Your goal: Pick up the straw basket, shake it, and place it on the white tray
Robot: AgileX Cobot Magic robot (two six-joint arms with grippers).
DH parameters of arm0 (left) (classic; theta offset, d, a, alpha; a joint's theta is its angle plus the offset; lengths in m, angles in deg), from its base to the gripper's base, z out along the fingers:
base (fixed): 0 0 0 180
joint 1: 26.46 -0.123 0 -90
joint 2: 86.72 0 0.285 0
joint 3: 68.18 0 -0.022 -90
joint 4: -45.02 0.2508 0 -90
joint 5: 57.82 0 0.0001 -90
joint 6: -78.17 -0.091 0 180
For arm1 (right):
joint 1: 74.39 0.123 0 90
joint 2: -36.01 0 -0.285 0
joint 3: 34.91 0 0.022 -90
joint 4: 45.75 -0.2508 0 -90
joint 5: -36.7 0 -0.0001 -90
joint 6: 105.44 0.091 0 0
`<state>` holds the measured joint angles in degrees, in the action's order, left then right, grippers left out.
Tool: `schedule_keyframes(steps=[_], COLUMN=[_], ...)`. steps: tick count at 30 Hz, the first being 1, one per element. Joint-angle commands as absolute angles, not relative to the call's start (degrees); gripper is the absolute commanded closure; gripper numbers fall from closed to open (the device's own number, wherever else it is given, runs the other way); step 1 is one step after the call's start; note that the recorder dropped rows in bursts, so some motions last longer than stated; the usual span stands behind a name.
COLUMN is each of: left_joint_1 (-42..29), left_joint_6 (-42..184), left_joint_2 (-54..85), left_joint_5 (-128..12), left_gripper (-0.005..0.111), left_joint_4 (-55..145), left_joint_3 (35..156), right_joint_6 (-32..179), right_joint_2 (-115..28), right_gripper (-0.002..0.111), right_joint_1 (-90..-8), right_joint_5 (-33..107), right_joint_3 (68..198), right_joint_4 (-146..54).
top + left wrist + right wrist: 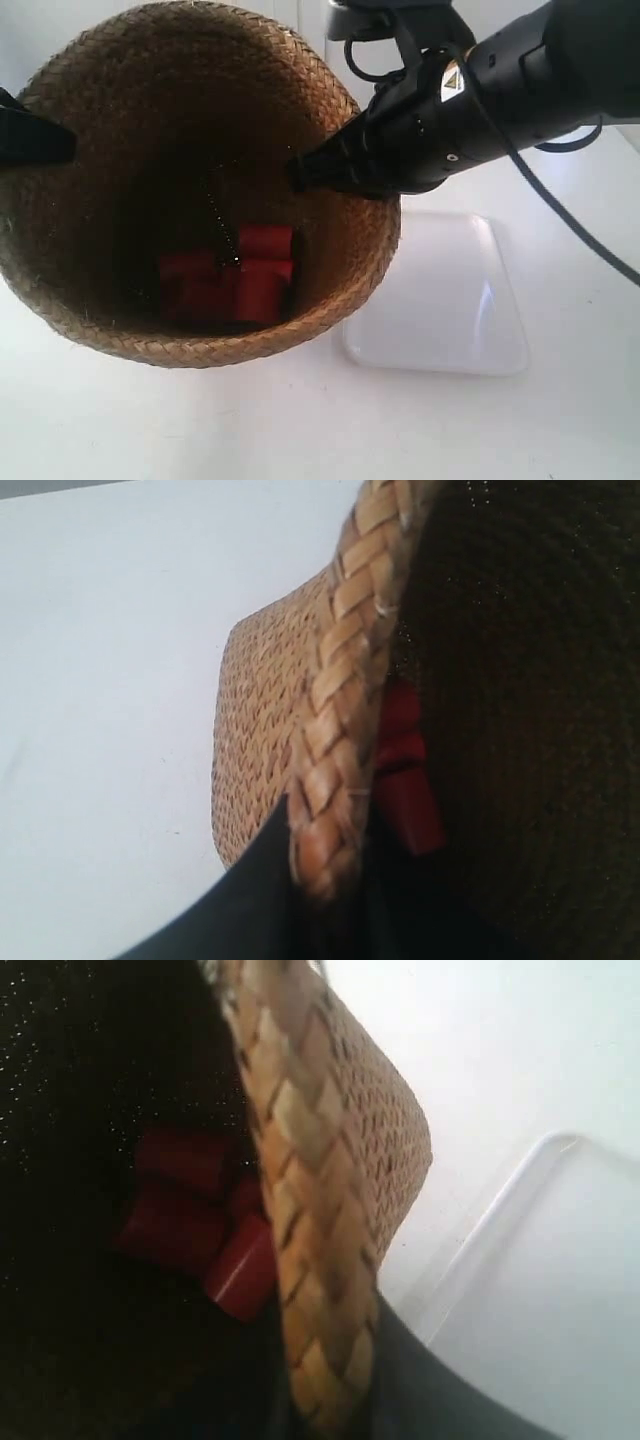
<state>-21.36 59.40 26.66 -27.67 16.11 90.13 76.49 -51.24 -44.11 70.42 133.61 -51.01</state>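
Observation:
The straw basket [120, 100] fills the left of the exterior view, mouth toward the camera, dark inside. My right gripper [300, 175] comes in from the exterior view's right, shut on the braided rim [310, 1240], one finger inside and one finger [430, 1390] outside. My left gripper [40, 140] is shut on the opposite rim [340, 680], its outer finger [250, 900] against the weave. The white tray [450, 300] lies on the table to the basket's right, and the basket overlaps its far-left corner in that view. The tray [560, 1290] also shows beside the right gripper [320, 1400].
Red blocks [240, 280] lie at the bottom of the basket, also seen as red blocks [405, 780] and red blocks [190, 1220] in the wrist views. A black cable [560, 215] hangs from the right arm over the table. The white table [300, 430] surrounds everything.

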Motion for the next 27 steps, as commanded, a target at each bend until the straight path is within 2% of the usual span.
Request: schedule_keyframes(steps=[1, 4, 5, 6, 7, 8, 12, 19, 27], left_joint_1=[-21.2, -21.2, -21.2, -21.2, -21.7, -22.7, -23.1, -23.0, -23.0], left_joint_6=[55.9, 56.1, 52.5, 49.2, 53.1, 56.9, 51.8, 51.8, 51.2], left_joint_2=[25.1, 29.9, 33.1, 34.1, 30.0, 27.9, 30.2, 30.1, 30.1], left_joint_5=[-27.3, -16.9, -17.6, -23.4, -33.0, -29.2, -31.2, -30.1, -28.4], left_gripper=[0.107, 0.107, 0.107, 0.107, 0.107, 0.107, 0.107, 0.107, 0.107], left_joint_4=[14.6, 11.1, 7.8, 8.3, 9.3, 9.6, 6.7, 6.3, 6.6], left_joint_3=[91.2, 99.7, 101.7, 98.6, 89.9, 88.5, 90.7, 91.8, 90.0], right_joint_6=[74.6, 74.6, 74.6, 74.6, 76.9, 81.2, 79.8, 79.8, 79.8], right_joint_2=[-52.4, -43.9, -37.4, -36.3, -41.2, -45.9, -42.2, -46.2, -48.5], right_gripper=[0.108, 0.108, 0.108, 0.108, 0.108, 0.108, 0.108, 0.108, 0.108], right_joint_1=[-44.2, -44.1, -43.1, -42.7, -43.4, -46.4, -45.2, -45.2, -45.2], right_joint_5=[67.3, 73.9, 69.1, 62.1, 56.5, 67.4, 62.4, 69.6, 70.2], right_joint_3=[133.8, 140.4, 140.4, 137.3, 130.7, 131.1, 132.7, 133.1, 133.1], right_joint_4=[-48.4, -50.6, -51.7, -50.0, -46.6, -45.8, -45.8, -45.8, -45.8])
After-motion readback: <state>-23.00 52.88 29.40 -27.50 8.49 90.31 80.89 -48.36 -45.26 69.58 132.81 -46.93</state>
